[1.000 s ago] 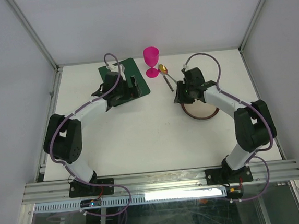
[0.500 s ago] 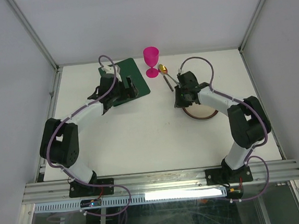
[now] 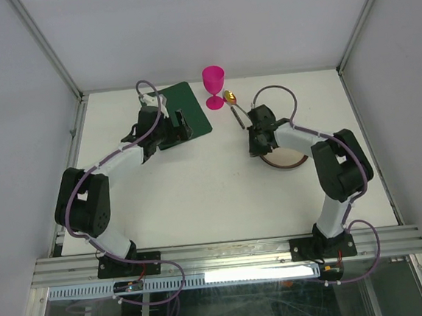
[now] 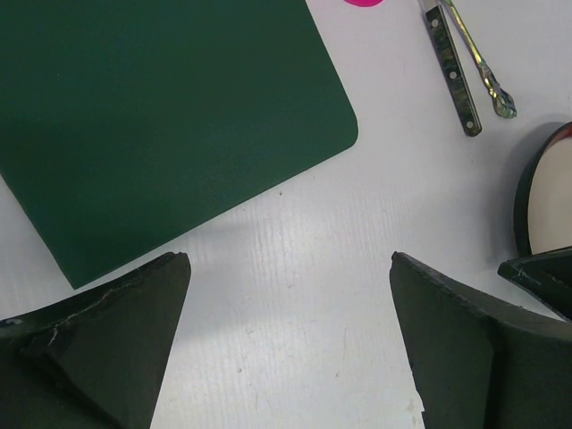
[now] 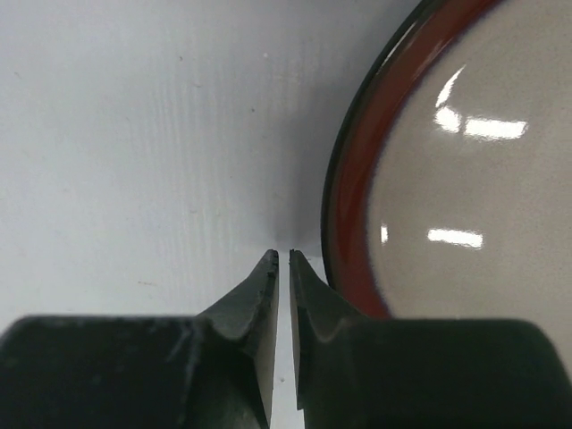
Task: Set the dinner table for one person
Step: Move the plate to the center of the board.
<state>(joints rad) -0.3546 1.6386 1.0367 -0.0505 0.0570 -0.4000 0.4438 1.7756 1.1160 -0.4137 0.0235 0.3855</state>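
Note:
The dinner table (image 3: 199, 188) is a white top carrying a dark green placemat (image 3: 180, 105) at the back left. My left gripper (image 4: 290, 264) hangs wide open over bare table just off the placemat's (image 4: 161, 116) near corner, holding nothing. A beige plate with a red-brown rim (image 3: 288, 157) lies at the right. My right gripper (image 5: 284, 255) is low on the table just left of the plate's rim (image 5: 357, 179). Its jaws are drawn together to a thin slit with nothing between them. In the top view the right gripper (image 3: 258, 145) covers the plate's left edge.
A pink goblet (image 3: 214, 86) stands at the back centre, to the right of the placemat. A gold-bowled spoon (image 3: 232, 100) and a dark knife (image 3: 237, 117) lie beside it, seen too as the knife (image 4: 451, 71) and spoon handle (image 4: 483, 67). Frame rails edge the table.
My right gripper's jaws have closed down while the arm sank to the plate's left rim. My left gripper has crept a little farther toward the placemat, still open.

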